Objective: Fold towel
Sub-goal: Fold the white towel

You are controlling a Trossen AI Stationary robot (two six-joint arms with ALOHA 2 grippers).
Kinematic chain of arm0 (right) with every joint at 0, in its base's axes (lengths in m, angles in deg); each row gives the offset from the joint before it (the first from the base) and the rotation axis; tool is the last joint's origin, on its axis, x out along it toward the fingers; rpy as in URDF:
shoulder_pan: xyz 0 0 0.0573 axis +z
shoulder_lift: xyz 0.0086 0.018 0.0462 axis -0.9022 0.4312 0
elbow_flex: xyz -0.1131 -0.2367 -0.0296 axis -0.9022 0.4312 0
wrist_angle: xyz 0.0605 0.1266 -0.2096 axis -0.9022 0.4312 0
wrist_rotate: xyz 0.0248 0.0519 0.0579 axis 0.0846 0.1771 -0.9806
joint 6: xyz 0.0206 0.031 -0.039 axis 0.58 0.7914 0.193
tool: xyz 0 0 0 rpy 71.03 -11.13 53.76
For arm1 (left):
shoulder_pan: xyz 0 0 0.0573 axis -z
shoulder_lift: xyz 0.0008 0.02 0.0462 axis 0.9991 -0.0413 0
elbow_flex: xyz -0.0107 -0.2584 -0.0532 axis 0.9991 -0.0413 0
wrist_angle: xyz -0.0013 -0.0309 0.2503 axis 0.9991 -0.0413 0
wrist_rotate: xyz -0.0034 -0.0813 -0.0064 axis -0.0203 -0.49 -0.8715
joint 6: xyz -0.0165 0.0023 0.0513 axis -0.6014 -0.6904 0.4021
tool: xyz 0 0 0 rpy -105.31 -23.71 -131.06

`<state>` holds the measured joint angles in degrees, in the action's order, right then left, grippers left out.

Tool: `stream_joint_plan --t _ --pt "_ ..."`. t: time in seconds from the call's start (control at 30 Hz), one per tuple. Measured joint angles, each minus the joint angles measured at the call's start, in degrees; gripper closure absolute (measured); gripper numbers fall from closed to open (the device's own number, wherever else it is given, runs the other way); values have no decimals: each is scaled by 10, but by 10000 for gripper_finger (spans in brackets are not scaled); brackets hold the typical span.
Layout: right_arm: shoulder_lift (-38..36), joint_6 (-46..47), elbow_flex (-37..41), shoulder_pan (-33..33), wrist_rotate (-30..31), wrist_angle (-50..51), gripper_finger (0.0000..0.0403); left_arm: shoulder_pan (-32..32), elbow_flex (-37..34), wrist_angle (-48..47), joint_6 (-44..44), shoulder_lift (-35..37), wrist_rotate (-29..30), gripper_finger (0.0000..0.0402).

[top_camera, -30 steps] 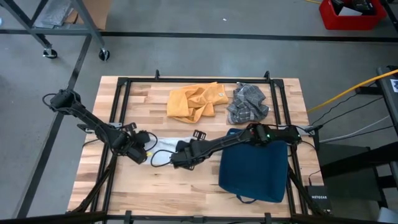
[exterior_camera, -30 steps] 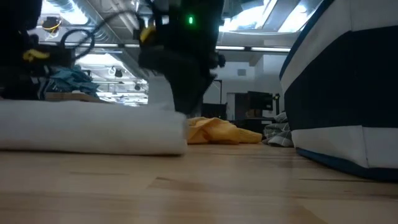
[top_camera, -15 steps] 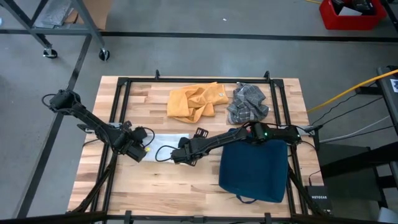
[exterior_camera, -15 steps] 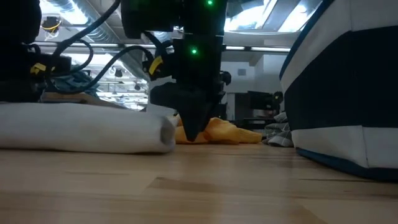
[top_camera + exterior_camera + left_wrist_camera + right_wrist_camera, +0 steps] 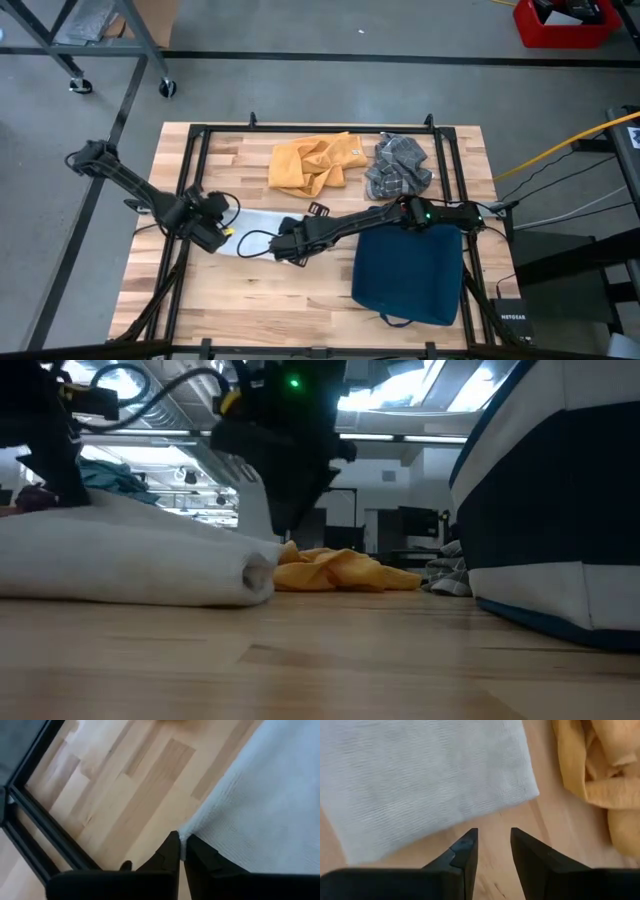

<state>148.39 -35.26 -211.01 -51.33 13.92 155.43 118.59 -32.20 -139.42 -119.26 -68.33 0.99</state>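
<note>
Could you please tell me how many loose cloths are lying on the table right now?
3: a white towel between the two grippers, an orange cloth at the far edge, and a grey checked cloth just right of it. The dark blue bag could hide more.

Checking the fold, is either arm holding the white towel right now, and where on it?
The left gripper pinches the white towel at a corner. The right gripper holds nothing, jaws apart over bare wood.
</note>
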Motion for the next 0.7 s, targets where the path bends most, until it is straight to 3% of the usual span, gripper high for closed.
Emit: stream_joint_plan --t 0.17,0.33,0.53,0.7 --pt "0 -28 -4 0 -23 -42 285 0 0 0 59 29 0 396" --pt "0 -27 -4 0 -40 -63 285 0 0 0 91 35 3 353" --pt "0 -27 -4 0 -55 -80 285 0 0 -1 72 35 15 281" --pt "2 -27 -3 -1 -56 -150 285 4 0 63 10 35 10 276"
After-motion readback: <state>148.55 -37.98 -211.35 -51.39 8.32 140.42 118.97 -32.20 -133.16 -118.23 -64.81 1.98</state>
